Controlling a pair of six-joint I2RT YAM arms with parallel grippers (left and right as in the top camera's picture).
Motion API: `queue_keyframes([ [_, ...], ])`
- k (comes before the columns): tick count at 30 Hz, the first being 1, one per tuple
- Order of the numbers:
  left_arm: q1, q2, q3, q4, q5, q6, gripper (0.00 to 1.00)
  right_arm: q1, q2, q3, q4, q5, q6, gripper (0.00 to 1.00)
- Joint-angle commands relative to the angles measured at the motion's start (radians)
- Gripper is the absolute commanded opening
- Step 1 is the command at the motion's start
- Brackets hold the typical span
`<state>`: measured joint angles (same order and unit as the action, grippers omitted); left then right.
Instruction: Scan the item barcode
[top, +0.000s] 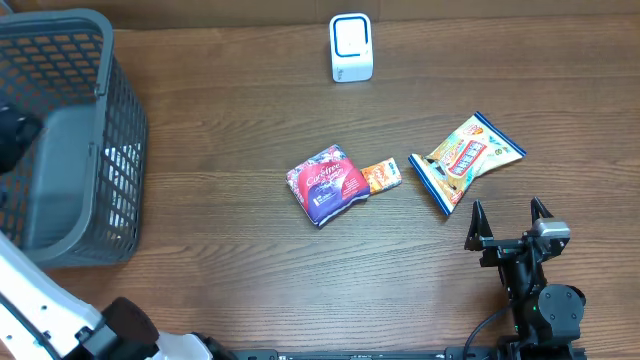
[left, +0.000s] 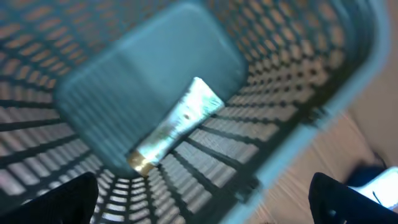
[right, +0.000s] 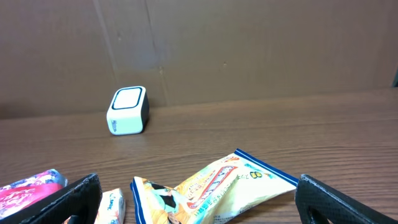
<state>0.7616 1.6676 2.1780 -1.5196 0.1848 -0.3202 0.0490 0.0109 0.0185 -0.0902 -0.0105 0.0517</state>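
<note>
- Apparently one tube (left: 177, 124) lies in the basket (top: 125, 150), left tool (left: 205, 199) released above.
- Right tool (top: 508, 215) stands released and empty, lower right, near the yellow snack bag (top: 466, 158).
- Bag seems not yet lifted to the scanner (top: 351, 47), upper centre.

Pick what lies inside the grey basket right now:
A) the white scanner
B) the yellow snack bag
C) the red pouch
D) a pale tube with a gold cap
D: the left wrist view looks down into the basket and shows a pale tube with a gold cap lying inside, while the yellow snack bag and white scanner sit out on the table.
</note>
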Motion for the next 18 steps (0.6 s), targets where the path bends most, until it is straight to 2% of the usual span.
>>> queue_keyframes([
  [1,0.095,0.011,-0.003,0.005,0.002,-0.047,1.0,0.001,-0.008,-0.01,0.006,0.01,0.0,1.0],
  [4,0.142,0.018,-0.003,0.015,0.007,-0.046,1.0,0.001,-0.008,-0.01,0.006,0.01,0.0,1.0],
  [10,0.139,0.124,-0.003,0.022,-0.019,-0.023,1.0,0.001,-0.008,-0.01,0.006,0.01,0.0,1.0],
  [18,0.117,0.276,-0.003,-0.014,0.123,0.223,0.98,0.001,-0.008,-0.01,0.006,0.01,0.0,1.0],
])
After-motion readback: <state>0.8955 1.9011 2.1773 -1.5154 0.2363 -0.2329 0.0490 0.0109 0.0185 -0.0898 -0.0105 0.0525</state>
